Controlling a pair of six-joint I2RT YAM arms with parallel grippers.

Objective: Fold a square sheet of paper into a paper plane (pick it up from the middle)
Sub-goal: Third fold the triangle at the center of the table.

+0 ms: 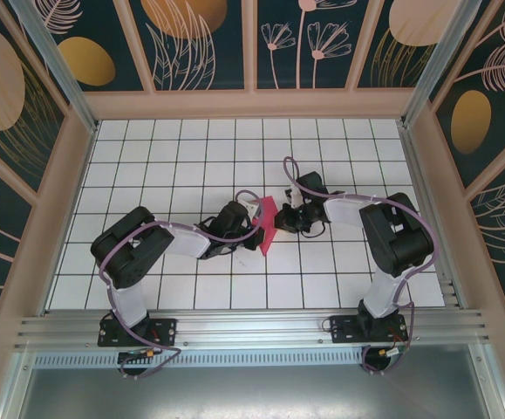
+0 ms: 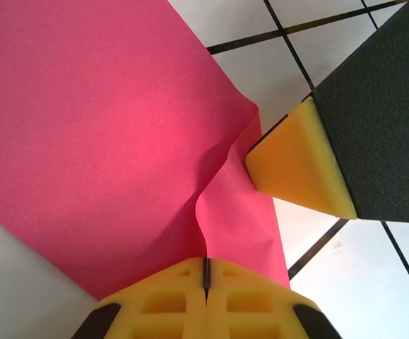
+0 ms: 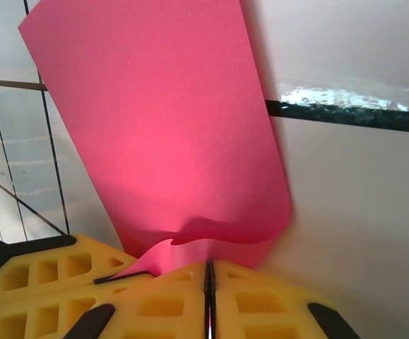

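Two hands on one pink paper (image 1: 267, 227), mid-desk (image 1: 147, 157).

Top view: the paper reads as a narrow tilted strip between the left hand (image 1: 250, 214) and the right hand (image 1: 287, 218). Can't tell the grip of either hand from up there.

Left wrist view fills that in. The left hand (image 2: 205, 274) has its yellow pads pressed together, with the paper (image 2: 98, 120) pinched in the seam. The paper buckles into a ridge just above the pinch. One of the right hand's fingertips (image 2: 296, 166) sits against the paper's edge beside that ridge.

Right wrist view: the right hand (image 3: 209, 277) is only nearly closed at the paper (image 3: 162, 120), near edge between the pads. The paper wrinkles at the pads and its right side curls over. White tiles with dark lines behind it.

Pose, top view: the left arm (image 1: 139, 244) and the right arm (image 1: 392, 231) have their elbows out wide. Forearms are low and angled inward, wrists nearly meeting at the paper.
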